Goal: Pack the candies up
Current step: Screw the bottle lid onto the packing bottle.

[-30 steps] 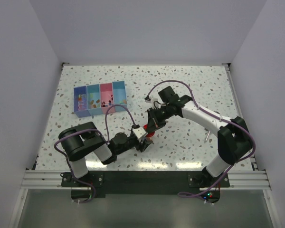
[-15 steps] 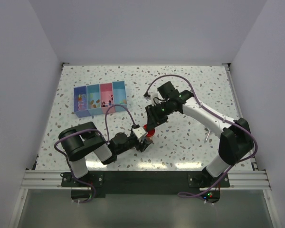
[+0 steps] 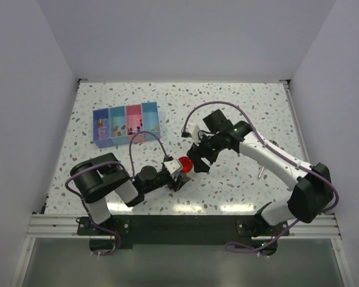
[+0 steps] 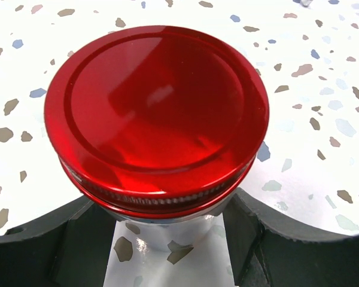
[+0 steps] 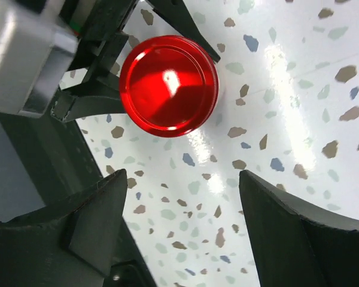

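right jaws now off red-lidded jar (image 3: 185, 164)

you're working on a white speckled table (image 3: 239, 107). a red-lidded jar (image 4: 158, 119) stands on it between the left fingers (image 4: 54, 245), just past the tips of the right fingers (image 5: 78, 239). a four-compartment tray (image 3: 102, 142) rests on it too, well apart from both pairs of fingers.

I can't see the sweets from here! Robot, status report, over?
Left end effector gripping jar under red lid. Right end effector open, empty, above lid. Candies in tray, far left. Lid on jar, in the way.
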Tool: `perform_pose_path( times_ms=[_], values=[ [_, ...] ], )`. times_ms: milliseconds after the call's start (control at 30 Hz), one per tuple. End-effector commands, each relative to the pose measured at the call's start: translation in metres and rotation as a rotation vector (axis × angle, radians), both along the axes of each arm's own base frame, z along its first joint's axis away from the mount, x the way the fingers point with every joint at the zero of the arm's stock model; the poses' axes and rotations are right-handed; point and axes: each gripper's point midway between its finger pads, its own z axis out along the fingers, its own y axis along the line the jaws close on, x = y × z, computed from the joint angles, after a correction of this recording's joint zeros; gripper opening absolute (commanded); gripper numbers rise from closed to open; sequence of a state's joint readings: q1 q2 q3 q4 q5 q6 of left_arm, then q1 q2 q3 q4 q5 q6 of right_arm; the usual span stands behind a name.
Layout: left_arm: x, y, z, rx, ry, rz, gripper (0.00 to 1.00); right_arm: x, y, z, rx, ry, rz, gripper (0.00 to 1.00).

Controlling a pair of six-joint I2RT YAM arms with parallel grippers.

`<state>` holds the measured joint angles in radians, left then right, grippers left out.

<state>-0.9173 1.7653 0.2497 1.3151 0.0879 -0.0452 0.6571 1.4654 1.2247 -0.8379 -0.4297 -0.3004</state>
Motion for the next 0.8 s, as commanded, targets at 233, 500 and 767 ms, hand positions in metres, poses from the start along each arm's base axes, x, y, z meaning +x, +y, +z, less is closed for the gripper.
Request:
perform_pose_path(
  times_ms=[233, 500, 767],
  values=[
    [-0.006, -0.016, 0.037, -0.09, -0.086, -0.139, 0.51, 0.022, 0.023, 0.011, -0.011, -0.336, 0.218, 0.8],
    [-0.006, -0.017, 0.035, -0.041, -0.12, -0.183, 0.51, 0.015, 0.04, 0.014, 0.076, -0.401, 0.347, 0.86],
    [-0.007, -0.019, 0.031, -0.016, -0.121, -0.207, 0.51, 0.0, 0.049, 0.006, 0.109, -0.329, 0.453, 0.88]
  ],
)
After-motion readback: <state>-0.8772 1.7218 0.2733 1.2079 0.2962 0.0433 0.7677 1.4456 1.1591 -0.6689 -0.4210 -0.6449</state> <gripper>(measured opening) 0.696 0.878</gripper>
